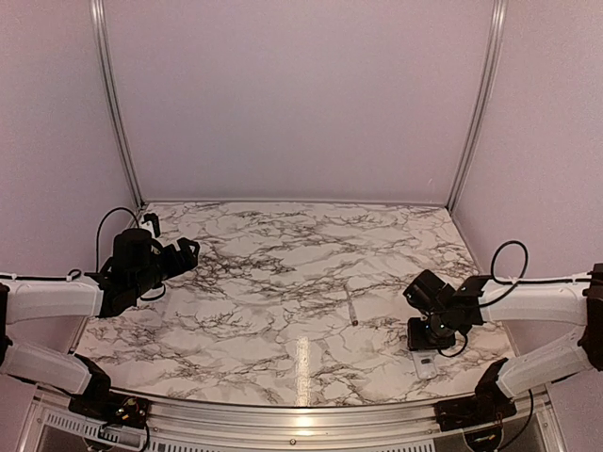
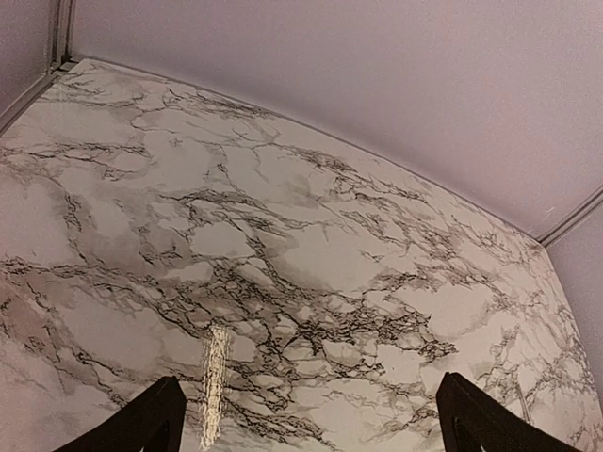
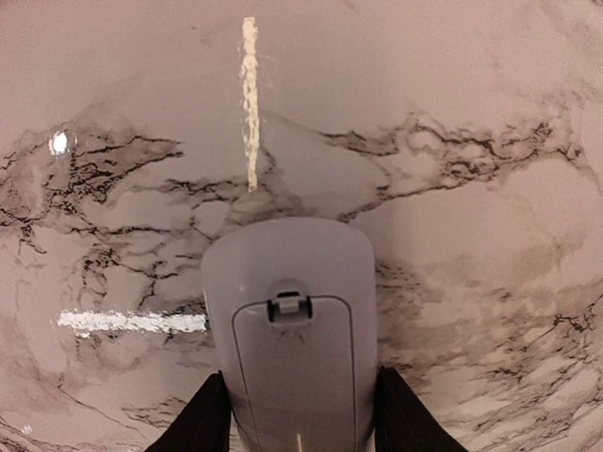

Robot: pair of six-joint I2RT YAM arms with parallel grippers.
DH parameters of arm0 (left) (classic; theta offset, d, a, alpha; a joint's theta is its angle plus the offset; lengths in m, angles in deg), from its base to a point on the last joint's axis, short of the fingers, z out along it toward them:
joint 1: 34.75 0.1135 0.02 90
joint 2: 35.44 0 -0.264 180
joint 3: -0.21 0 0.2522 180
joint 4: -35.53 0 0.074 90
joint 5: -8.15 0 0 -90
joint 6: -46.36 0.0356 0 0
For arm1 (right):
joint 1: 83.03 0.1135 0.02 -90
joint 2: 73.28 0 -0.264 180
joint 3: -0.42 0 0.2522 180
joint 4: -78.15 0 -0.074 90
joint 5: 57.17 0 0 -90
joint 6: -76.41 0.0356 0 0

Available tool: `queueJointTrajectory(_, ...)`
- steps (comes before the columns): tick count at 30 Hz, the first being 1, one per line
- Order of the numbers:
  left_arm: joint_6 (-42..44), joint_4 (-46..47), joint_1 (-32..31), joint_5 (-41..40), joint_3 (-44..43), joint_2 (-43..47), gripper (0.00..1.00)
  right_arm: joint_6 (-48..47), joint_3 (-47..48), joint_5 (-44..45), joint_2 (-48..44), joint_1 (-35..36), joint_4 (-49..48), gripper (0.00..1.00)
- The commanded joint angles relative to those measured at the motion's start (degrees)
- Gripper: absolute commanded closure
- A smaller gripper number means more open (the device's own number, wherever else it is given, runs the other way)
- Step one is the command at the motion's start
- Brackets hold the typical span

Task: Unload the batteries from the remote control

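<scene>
Marble tabletop point(image 1: 283, 254), lilac walls; right claw point(image 3: 300, 400) clenched on remote control point(image 3: 290, 282) near the front-right edge, cover point(image 3: 294, 367) still latched, batteries unseen; left claw point(image 2: 309, 400) released; next: unlatch cover

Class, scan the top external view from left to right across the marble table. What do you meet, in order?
left gripper → thin grey stick → remote control
</scene>
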Motion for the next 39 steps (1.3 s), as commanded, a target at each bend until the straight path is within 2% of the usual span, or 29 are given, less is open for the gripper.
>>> queueJointTrajectory(1,0.24,1.32,-0.26,1.17,-1.32,0.21,0.03,0.33,2.18,-4.39,1.11,0.40,-6.36,0.81)
queueJointTrajectory(16,0.87,4.82,-0.26,4.52,0.45,2.24,0.03,1.52,7.03,-6.04,-0.84,0.40,-12.04,0.88)
queueJointTrajectory(26,1.22,6.85,-0.47,7.16,1.02,2.55,0.04,4.02,10.08,-6.95,-2.98,0.39,-16.27,0.89)
queueJointTrajectory(34,2.41,10.13,-3.06,8.70,1.29,2.40,0.05,9.32,9.31,-7.56,-5.37,0.40,-27.42,0.89)
queueJointTrajectory(39,2.87,13.17,-4.72,11.01,1.32,1.47,0.06,14.10,7.45,-8.38,-5.07,0.36,-37.79,0.89)
